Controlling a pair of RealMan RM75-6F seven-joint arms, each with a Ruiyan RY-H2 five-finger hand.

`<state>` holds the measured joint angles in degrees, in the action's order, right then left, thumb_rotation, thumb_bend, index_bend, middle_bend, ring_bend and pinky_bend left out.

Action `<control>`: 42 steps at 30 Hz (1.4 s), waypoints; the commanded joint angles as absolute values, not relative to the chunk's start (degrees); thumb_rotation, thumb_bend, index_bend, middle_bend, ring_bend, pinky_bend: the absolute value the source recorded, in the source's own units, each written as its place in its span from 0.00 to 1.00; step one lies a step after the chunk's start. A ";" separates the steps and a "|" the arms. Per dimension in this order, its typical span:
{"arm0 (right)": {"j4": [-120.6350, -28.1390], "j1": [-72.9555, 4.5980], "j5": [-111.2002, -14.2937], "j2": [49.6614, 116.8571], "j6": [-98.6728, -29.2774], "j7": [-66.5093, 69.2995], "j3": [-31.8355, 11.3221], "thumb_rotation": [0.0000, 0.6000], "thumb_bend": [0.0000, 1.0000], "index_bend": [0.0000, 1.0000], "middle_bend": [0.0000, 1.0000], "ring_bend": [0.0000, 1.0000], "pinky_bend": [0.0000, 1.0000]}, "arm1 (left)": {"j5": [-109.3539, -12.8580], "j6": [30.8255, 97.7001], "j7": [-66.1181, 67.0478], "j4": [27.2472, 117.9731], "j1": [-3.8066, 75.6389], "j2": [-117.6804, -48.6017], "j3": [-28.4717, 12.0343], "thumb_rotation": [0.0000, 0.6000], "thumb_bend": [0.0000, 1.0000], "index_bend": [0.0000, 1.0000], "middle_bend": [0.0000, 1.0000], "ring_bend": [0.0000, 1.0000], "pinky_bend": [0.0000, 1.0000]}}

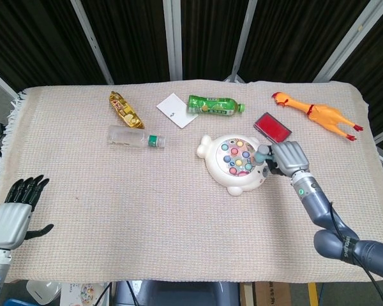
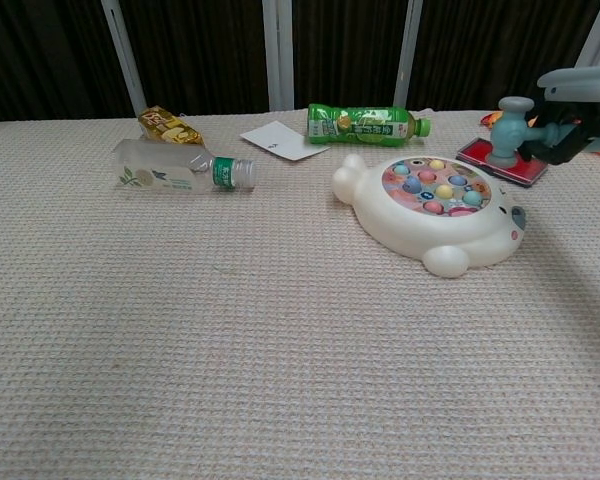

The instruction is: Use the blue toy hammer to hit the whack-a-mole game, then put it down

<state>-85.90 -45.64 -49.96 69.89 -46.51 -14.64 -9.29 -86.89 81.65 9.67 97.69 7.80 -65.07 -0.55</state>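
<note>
**Hammer lifted clear beside the game**

The right hand [image 1: 288, 157] is clamped on the handle of the blue toy hammer [image 2: 510, 131], holding it with the head raised off the whack-a-mole game [image 2: 435, 208], just past the game's far right edge and, in the chest view, in front of the red flat box [image 1: 272, 127]. Held this high and to the side, the hammer looks either ready for another strike or on its way to being set down; which one cannot be told.

The left hand [image 1: 14, 211] rests at the near left corner of the bench [image 1: 83, 210], fingers apart and holding nothing, well away from the work, so it plays no part.

The hammer's handle is mostly hidden inside the right hand. In the chest view that hand is cut off by the picture's right edge. From the head view the hammer head is small and hard to separate from the game's rim. The left hand does not appear in the chest view.
</note>
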 commanded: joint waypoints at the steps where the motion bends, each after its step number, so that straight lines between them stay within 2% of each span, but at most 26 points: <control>1: -86.01 -43.43 -52.60 69.42 -47.84 -12.48 -8.18 1.00 1.00 0.97 0.79 0.60 0.40 | -86.79 81.73 9.71 97.76 7.70 -64.98 -0.53 1.00 0.03 0.00 0.00 0.00 0.00; 9: -82.00 -36.99 -61.59 71.57 -50.48 -4.83 -3.75 1.00 1.00 0.95 0.79 0.57 0.40 | -86.79 81.70 10.70 98.57 7.67 -64.87 -0.44 1.00 0.03 0.00 0.00 0.00 0.00; 16: -74.61 -34.03 -66.30 75.65 -51.01 0.90 -2.00 1.00 1.00 0.89 0.78 0.52 0.36 | -86.83 81.67 12.15 99.82 7.73 -64.63 -0.41 1.00 0.03 0.00 0.00 0.00 0.00; 29: -63.64 -32.18 -69.44 80.73 -48.38 9.49 -2.22 1.00 0.78 0.78 0.69 0.43 0.30 | -86.56 81.96 13.41 100.95 7.35 -64.33 -0.24 1.00 0.03 0.00 0.00 0.00 0.00; 32: -62.76 -31.93 -69.77 81.10 -48.00 10.26 -2.25 1.00 0.69 0.75 0.67 0.40 0.29 | -86.57 81.99 13.57 101.09 7.35 -64.25 -0.26 1.00 0.03 0.00 0.00 0.00 0.00; 42: -61.93 -30.88 -70.56 81.16 -47.79 11.94 -2.93 1.00 0.54 0.71 0.63 0.37 0.25 | -86.63 81.94 13.85 101.37 7.42 -64.20 -0.33 1.00 0.03 0.00 0.00 0.00 0.00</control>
<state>-61.93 -30.92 -70.54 81.16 -47.80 11.90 -2.89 -86.63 81.95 13.85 101.37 7.42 -64.20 -0.33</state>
